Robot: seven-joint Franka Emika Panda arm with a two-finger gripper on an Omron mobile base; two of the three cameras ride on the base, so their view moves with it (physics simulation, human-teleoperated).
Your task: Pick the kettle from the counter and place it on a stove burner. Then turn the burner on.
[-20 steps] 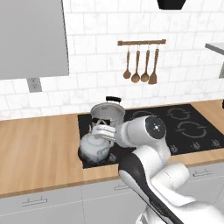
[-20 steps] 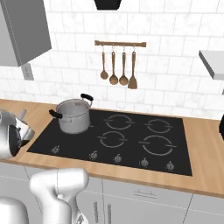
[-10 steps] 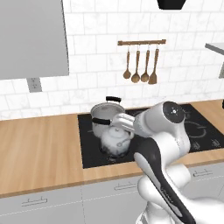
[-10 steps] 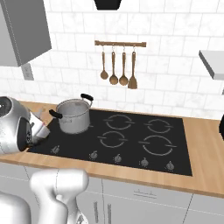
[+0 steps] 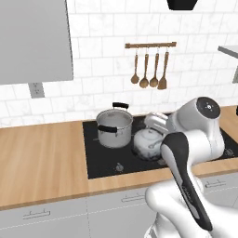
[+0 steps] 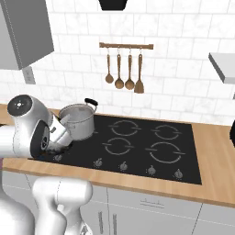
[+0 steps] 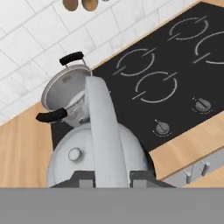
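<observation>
Kettle [image 5: 148, 143] hangs from your hand [image 7: 112, 175], jaws clamped narrow on its arched handle, body directly below. It sits over the cooktop's [image 6: 183, 158] front-left corner, just beside the pot [image 5: 114, 128] at ten o'clock. Handle runs toward twelve in the hand view. Open burners lie at two o'clock; bench [image 5: 42, 158] edge is close behind.

Silvery-grey kettle [image 5: 148, 143], steel pot [image 5: 114, 128] with black handles, wood-grain counter [image 5: 42, 162], black cooktop [image 6: 151, 151].
</observation>
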